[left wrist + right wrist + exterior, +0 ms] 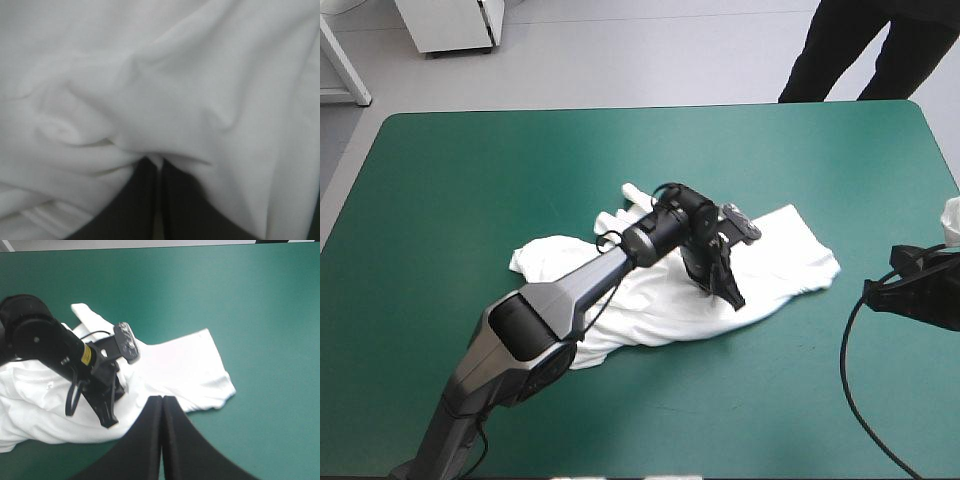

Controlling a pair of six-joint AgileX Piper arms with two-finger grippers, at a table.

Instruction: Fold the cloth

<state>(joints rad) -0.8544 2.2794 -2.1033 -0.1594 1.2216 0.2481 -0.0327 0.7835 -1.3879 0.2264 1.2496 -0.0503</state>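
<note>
The white T-shirt (780, 255) lies crumpled and partly spread at the middle of the teal-green table (470, 200). My left gripper (728, 290) points down onto its near middle. In the left wrist view the left gripper (160, 162) is shut on the T-shirt (175, 90), and folds bunch up at the fingertips. The right wrist view shows the T-shirt (185, 360) with the left gripper (107, 415) on it. My right gripper (162, 399) is shut and holds nothing. It hovers near the table's right edge (875, 292), apart from the shirt.
The small white shape just behind the right gripper is part of the right arm. Bare teal-green cover surrounds the shirt on all sides.
</note>
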